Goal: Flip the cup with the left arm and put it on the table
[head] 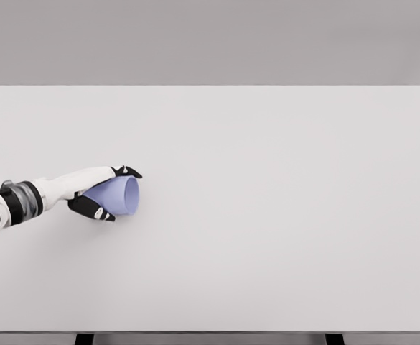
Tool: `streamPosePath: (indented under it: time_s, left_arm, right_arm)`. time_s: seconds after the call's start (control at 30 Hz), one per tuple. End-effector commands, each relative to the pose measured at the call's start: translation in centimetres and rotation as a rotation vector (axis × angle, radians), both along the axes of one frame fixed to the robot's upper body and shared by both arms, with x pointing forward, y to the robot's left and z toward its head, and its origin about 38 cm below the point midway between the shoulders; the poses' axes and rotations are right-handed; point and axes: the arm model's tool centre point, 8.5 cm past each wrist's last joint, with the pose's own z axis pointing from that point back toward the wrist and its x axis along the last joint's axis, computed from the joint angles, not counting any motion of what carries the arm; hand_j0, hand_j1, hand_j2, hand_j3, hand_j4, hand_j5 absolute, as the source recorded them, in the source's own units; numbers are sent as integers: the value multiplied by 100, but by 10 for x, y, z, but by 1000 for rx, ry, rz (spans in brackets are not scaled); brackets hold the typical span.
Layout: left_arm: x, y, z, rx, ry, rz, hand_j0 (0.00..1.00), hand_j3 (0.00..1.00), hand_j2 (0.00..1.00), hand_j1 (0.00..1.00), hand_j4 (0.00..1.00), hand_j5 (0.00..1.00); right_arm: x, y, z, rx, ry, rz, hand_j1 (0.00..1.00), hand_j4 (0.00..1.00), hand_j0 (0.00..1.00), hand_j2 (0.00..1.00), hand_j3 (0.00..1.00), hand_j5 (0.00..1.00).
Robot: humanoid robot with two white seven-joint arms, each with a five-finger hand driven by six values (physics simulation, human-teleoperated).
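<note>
While the cup (118, 195) lies sideways, mouth pointing right, the left hand (95, 190) grips it above the table (281, 180).

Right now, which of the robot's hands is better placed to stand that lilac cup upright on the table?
The left. The left robot hand already wraps the cup, which is tipped sideways with its mouth facing right, over the table. No right arm shows in the picture.

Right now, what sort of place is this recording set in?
Probably a bare simulated test bench, not a real room: a large plain white table against a featureless grey backdrop, with only a lavender cup on its side, gripped by the left hand.
</note>
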Motion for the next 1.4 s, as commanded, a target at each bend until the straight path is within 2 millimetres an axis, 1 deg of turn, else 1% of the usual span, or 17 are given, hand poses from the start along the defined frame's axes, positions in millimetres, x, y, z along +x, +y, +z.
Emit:
streamPosePath:
  time_s: [0.0,0.03,0.13,0.23,0.27,0.33,0.47,0.57,0.7,0.77,0.83,0.93,1.07,1.2,1.27,1.33,1.37]
  left_arm:
    - [0,2,1,6,-4,3,51,51,51,51,51,51]
    - [1,3,2,8,-7,5,50,50,50,50,50,50]
    - [7,5,12,-6,-35,18,49,49,49,49,49,49]
    - [15,13,31,-66,-89,51,50,50,50,50,50,50]
    - [17,19,41,-104,-113,67,52,52,52,52,52,52]
    - [19,25,52,-146,-157,51,52,52,52,52,52,52]
    - [23,38,54,-235,-229,-8,52,52,52,52,52,52]
    - [23,48,57,-350,-276,-65,51,51,51,51,51,51]
    - [21,67,46,-444,-337,-116,51,51,51,51,51,51]
    - [21,80,39,-538,-370,-113,52,52,52,52,52,52]
    - [26,91,19,-625,-333,-28,52,52,52,52,52,52]
    - [35,90,-4,-728,-298,49,53,53,53,53,53,53]
    - [38,100,-26,-777,-252,131,53,53,53,53,53,53]
    - [38,100,-64,-872,-188,244,55,55,55,55,55,55]
    - [40,98,-65,-904,-190,253,55,55,55,55,55,55]
    - [41,87,-68,-963,-194,261,54,54,54,54,54,54]
    - [42,87,-68,-982,-197,267,54,54,54,54,54,54]
  right_arm:
    - [0,0,0,0,0,0,100,100,100,100,100,100]
    - [0,0,0,0,0,0,100,100,100,100,100,100]
    - [0,0,0,0,0,0,100,100,100,100,100,100]
    - [0,0,0,0,0,0,100,100,100,100,100,100]
    - [1,0,0,0,-2,0,100,100,100,100,100,100]
    - [1,0,0,0,0,0,100,100,100,100,100,100]
    - [0,0,0,0,0,0,100,100,100,100,100,100]
    - [0,0,0,0,0,0,100,100,100,100,100,100]
    - [0,0,0,0,1,0,100,100,100,100,100,100]
    - [0,0,0,0,1,0,100,100,100,100,100,100]
    - [0,0,0,0,0,0,100,100,100,100,100,100]
    - [0,0,0,0,0,0,100,100,100,100,100,100]
    - [0,0,0,0,0,0,100,100,100,100,100,100]
    - [0,0,0,0,0,0,100,100,100,100,100,100]
    - [0,0,0,0,0,0,100,100,100,100,100,100]
    - [0,0,0,0,0,0,100,100,100,100,100,100]
    - [0,0,0,0,1,0,100,100,100,100,100,100]
